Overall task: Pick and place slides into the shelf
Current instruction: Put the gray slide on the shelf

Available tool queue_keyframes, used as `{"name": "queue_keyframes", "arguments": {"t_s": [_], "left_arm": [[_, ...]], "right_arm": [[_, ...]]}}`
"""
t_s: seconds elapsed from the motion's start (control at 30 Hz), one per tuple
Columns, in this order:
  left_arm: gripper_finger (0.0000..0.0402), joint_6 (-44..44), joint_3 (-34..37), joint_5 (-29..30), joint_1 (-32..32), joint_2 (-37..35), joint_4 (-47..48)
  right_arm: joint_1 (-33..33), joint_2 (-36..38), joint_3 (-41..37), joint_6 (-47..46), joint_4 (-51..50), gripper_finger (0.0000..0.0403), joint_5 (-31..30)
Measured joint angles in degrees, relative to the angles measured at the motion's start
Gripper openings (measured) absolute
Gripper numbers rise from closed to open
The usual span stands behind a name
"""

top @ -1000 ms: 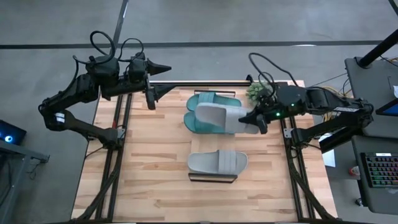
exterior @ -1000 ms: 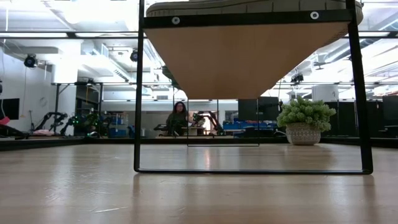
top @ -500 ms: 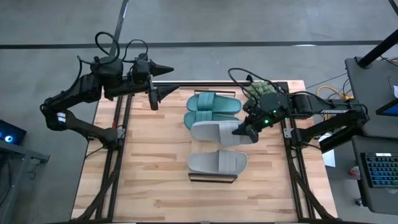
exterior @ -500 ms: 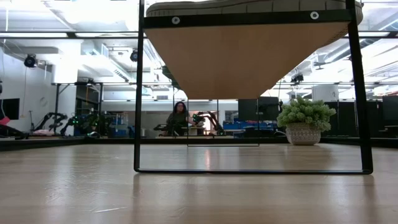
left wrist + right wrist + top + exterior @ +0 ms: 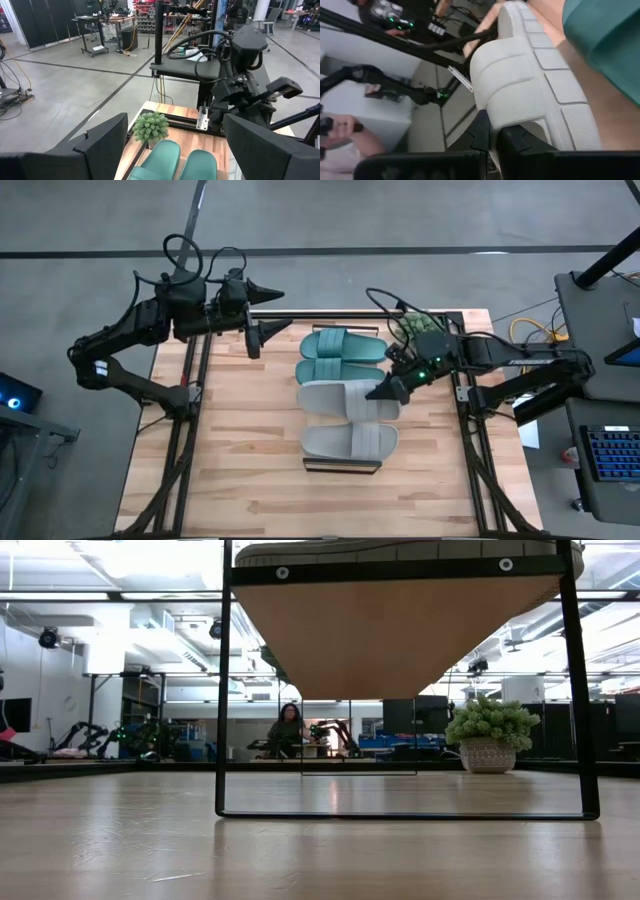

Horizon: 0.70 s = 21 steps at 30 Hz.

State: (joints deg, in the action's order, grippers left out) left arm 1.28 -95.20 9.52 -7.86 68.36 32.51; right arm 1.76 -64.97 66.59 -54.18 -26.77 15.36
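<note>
Right fingers pinching grey slide, seemingly on shelf

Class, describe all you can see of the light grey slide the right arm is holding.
The held grey slide is pale, rubbery, with one wide strap and a ridged sole. It lies lengthwise on the shelf, between the teal slides and the other grey slide. The right tool is shut on its end.

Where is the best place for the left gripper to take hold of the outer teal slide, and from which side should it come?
Probably the long outer edge of the teal slide, beside its wide strap. The slide lies flat, its other long side against its teal partner, so only that edge is free. The open left gripper could come down from above, one finger under the strap, one outside the sole.
</note>
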Motion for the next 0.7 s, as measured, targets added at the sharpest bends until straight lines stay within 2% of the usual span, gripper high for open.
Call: {"name": "queue_keyframes", "arguments": {"t_s": [0.37,0.7], "left_arm": [[0.0311,0.07,0.02,0.02,0.04,-0.10,-0.02],[0.0311,0.01,0.02,0.44,0.02,-0.09,-0.08]], "right_arm": [[-3.15,4.51,-8.41,-5.11,9.65,0.0008,6.15],[-5.22,9.17,-14.61,-4.11,13.19,0.0008,7.35]]}}
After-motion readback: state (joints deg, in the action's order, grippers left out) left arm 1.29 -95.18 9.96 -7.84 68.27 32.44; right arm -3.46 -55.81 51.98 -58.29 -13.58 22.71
